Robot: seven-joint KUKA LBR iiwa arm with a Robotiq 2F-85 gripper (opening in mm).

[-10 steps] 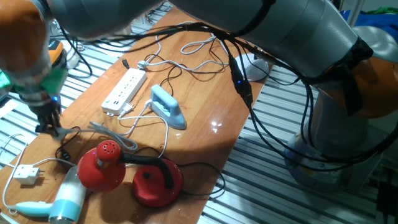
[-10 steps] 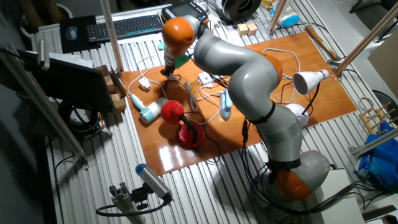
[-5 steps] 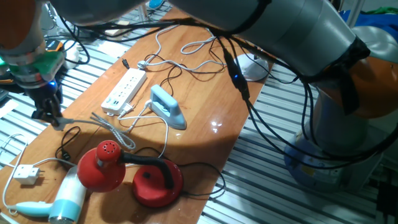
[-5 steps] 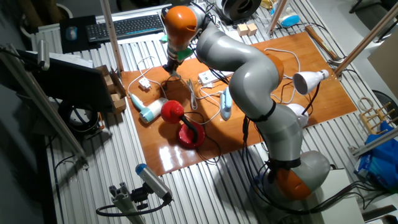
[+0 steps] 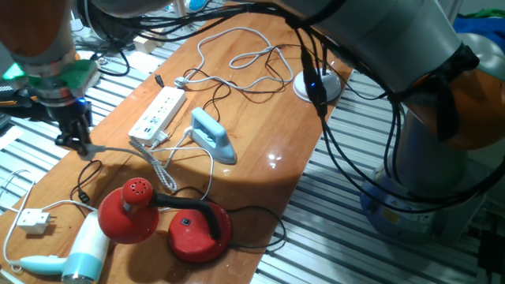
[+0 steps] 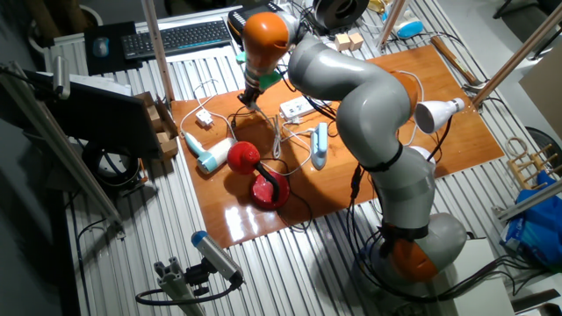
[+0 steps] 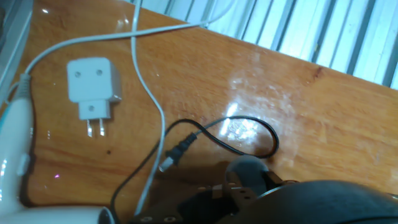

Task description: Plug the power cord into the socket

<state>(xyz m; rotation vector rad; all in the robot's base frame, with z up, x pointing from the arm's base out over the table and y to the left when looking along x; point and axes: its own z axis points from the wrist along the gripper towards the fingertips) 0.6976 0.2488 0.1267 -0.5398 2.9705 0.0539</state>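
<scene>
1 iron point(image 5: 213, 136), 1 pwr strip point(image 5: 156, 114), 1 hairdryer point(image 5: 79, 254), 1 sq. plug point(image 7: 92, 87)

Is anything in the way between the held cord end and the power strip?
Nothing visible does. The gripper holds the power cord over bare wood beside the socket; the cord's own slack and a black cord with its plug lie near its end.

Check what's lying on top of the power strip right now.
Nothing sits on the power strip; its outlet row shows bare. The power cord hangs from the gripper and trails past its near end. Whether they touch cannot be told.
</scene>
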